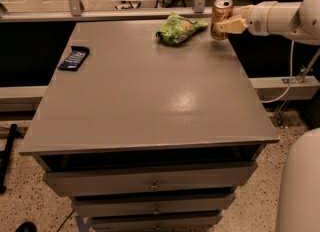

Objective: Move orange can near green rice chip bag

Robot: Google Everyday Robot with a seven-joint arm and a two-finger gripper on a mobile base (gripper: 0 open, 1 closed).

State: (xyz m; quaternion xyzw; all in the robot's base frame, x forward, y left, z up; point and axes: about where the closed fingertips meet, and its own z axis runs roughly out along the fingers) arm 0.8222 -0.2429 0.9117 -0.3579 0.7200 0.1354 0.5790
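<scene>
grey table (150, 106), drawers at its near front; dark blue packet (73, 58) lay flat at left edge; green rice chip bag (179, 28) sat far centre; orange can (221, 18) stood upright near bag's right, clamped in claw (226, 25) at far right corner.

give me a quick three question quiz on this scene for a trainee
1. True or false: the gripper holds the orange can at the table's far right corner.
2. Which lies nearest the can? A) green rice chip bag B) dark blue packet C) drawer knob
3. Fill in: the can stands ____, not tipped over.
Key: 1 true; 2 A; 3 upright
</scene>
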